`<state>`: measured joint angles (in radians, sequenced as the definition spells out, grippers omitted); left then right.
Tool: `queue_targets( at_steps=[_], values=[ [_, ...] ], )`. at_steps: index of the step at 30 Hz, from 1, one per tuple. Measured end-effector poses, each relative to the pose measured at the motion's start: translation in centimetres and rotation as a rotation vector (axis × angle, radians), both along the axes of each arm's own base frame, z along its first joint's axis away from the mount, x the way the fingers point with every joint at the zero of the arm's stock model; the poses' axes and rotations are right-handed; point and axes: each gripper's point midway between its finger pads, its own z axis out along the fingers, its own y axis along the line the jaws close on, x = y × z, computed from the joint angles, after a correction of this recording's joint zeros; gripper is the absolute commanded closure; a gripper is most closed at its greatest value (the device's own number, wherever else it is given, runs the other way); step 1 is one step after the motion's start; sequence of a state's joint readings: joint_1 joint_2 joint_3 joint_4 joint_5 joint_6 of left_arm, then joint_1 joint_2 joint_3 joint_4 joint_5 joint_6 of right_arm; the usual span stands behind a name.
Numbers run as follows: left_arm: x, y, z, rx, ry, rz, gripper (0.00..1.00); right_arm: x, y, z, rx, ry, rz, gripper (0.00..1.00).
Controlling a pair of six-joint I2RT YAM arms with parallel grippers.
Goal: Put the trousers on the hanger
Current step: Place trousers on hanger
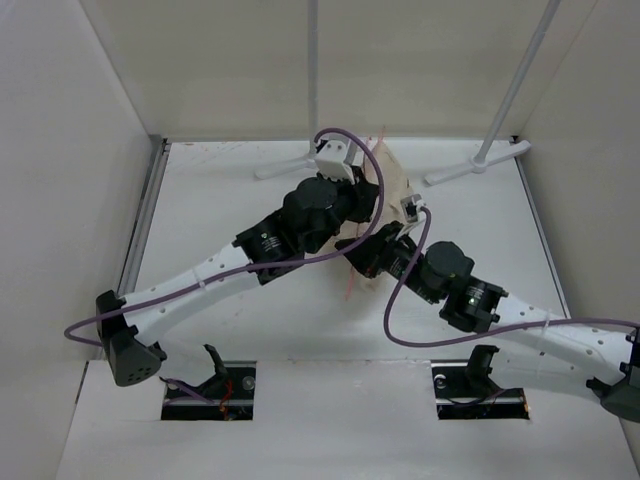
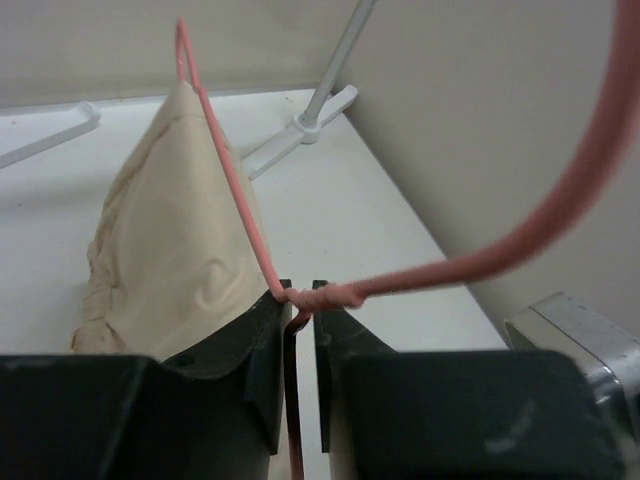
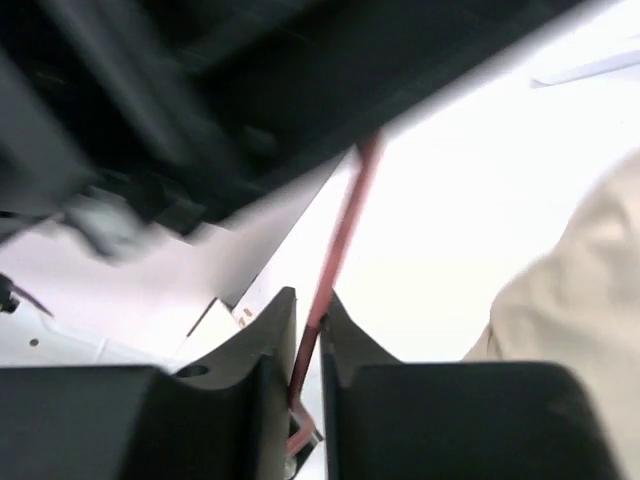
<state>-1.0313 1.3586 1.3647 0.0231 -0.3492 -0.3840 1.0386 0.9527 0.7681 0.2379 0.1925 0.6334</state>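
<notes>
The white table (image 1: pixel 200 200) is seen with both arms met at the middle of the top view. The trousers (image 2: pixel 170 240) are bunched in a cream heap at the left of the left wrist view, draped over the bottom bar of the hanger (image 2: pixel 245 215). The left gripper (image 2: pixel 300 330) is slightly open at the twisted neck of the hanger at lower centre. The right gripper (image 3: pixel 310 330) is closed on a pink rod, with cloth at the right edge of its view.

The cloth could be shed down the bottom bar if the hanger is tilted further, since the weight appears to be gathered to one side. The thin wire could also be bent or pulled from a pinch if the two arms are moved apart.

The rod is pointed from lower centre to upper left, the hook curving to upper right. The long axis of the trousers is judged to follow that rod downward.
</notes>
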Motion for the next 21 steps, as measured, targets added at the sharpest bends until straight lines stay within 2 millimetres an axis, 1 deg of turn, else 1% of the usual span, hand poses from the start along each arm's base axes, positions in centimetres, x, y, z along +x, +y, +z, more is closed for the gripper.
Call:
queue_targets(
  at_steps=[3,5,8,13,14,17,21],
  values=[
    [-0.2,0.7,1.2,-0.031,-0.010,0.001,0.72,0.0,-0.4,-0.1,0.007,-0.001,-0.011,0.89],
    [-0.1,1.3,2.0,-0.049,-0.021,0.010,0.59,-0.1,-0.8,0.4,0.022,-0.008,-0.014,0.90],
    [0.1,2.3,3.3,-0.087,-0.038,0.027,0.46,0.1,-1.6,1.1,0.055,-0.005,-0.024,0.92],
    [-0.4,3.5,5.2,-0.139,-0.068,0.031,0.10,1.3,-2.5,1.0,0.060,0.007,-0.059,0.93],
    [-0.6,3.7,5.6,-0.148,-0.073,0.029,0.00,1.6,-2.7,1.0,0.060,0.007,-0.067,0.93],
    [-1.2,4.3,6.0,-0.168,-0.085,0.023,0.00,2.2,-3.3,1.0,0.058,0.004,-0.082,0.93],
    [-2.3,5.9,5.6,-0.180,-0.092,0.017,0.00,3.3,-4.0,0.8,0.047,0.009,-0.101,0.93]
  ],
)
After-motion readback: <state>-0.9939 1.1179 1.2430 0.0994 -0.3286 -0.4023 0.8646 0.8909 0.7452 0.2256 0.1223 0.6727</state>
